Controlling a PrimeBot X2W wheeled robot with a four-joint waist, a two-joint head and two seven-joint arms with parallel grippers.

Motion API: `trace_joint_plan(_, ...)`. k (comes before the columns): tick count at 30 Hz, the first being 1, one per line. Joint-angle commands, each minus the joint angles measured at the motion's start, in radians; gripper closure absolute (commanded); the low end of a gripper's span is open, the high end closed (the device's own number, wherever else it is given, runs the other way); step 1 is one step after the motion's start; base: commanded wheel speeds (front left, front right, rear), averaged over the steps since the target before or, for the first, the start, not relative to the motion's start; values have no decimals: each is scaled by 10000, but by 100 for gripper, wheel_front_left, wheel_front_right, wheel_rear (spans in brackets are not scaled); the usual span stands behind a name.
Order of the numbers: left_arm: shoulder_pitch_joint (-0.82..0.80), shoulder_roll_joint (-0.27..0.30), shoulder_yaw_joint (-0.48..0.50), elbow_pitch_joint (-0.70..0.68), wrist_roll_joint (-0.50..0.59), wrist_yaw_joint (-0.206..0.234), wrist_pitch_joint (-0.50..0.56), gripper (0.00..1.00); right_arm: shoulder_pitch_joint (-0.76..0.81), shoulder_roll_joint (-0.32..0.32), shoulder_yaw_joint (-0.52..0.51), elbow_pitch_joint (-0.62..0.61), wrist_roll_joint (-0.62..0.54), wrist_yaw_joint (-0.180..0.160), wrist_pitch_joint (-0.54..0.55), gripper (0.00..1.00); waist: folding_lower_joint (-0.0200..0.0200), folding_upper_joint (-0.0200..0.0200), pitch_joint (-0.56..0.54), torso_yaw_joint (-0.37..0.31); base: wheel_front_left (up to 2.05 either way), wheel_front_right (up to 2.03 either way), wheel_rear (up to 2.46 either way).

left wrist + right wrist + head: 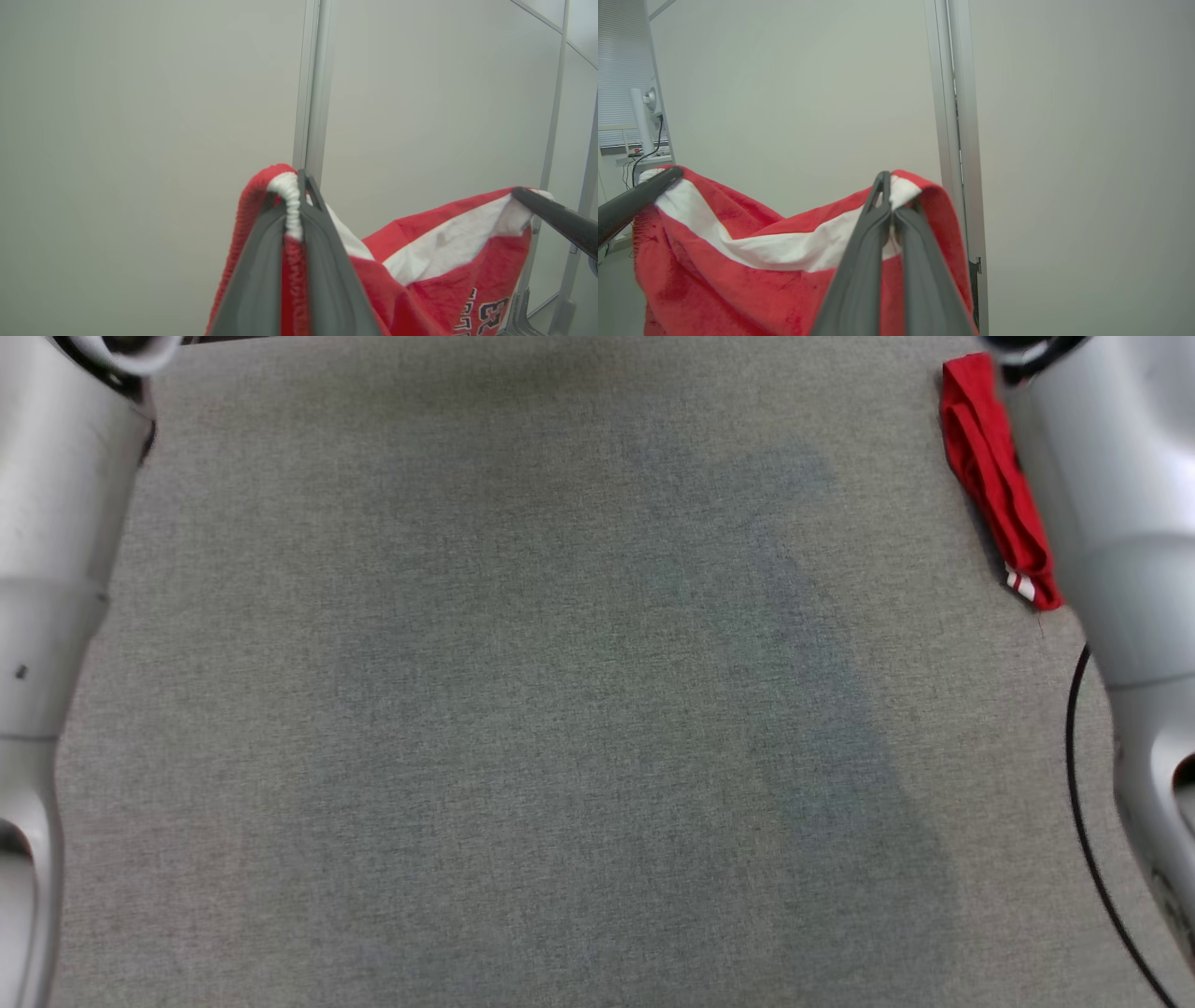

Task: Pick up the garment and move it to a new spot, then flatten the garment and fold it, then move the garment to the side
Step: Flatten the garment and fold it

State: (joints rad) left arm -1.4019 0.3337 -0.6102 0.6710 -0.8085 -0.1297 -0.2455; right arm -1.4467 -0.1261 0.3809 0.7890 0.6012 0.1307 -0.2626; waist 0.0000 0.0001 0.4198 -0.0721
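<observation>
Red garment (420,261) with white trim and a printed number, lifted in the air before a pale wall (140,116). The left fingers (261,280) are clamped shut on one end of its white-edged rim and the right fingers (859,270) on the other end. The cloth hangs slack between them, probably to let it open out before it is laid flat. From the head, another red garment shows folded at the far right on the grey desk (467,709), beside the right forearm (1111,523).
</observation>
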Motion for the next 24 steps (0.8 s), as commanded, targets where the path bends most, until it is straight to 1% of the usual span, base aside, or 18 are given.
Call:
trace_joint_plan(1, 390, 31, -114, 74, -111, -11, -80, 100, 480, -65, 99, -24, 65, 1, -29, 100, 0, -1, -27, 19, 0, 0, 0)
trace_joint_plan(5, 1558, -13, -383, -100, -462, -11, -194, 100, 1679, -196, 592, -435, 278, 1, -31, 100, 0, -1, -122, 105, 0, 0, 0)
trace_joint_plan(7, 2286, 24, -77, -477, -512, -11, -204, 100, 2425, -334, 779, -722, 415, 1, -32, 100, 0, -1, -146, 154, 0, 0, 0)
trace_joint_plan(14, 5868, -45, 980, -1776, 247, -11, -201, 100, 5488, -755, 1512, -1963, 727, 3, -32, 100, 0, -1, -547, 203, 0, 0, 0)
trace_joint_plan(15, 6347, -78, 1123, -1969, 366, -11, -203, 100, 5902, -824, 1481, -2130, 826, 1, -32, 100, 0, -1, -643, 218, 0, 0, 0)
trace_joint_plan(18, 7740, -183, 1442, -2500, 703, -11, -201, 100, 7085, -918, 1465, -2570, 1086, 3, -32, 100, 0, -1, -977, 218, 0, 0, 0)
trace_joint_plan(24, 10015, -449, 1867, -3207, 1223, -11, -204, 100, 8977, -1347, 1934, -3155, 1401, 3, -31, 100, 0, -1, -1718, 271, 0, 0, 0)
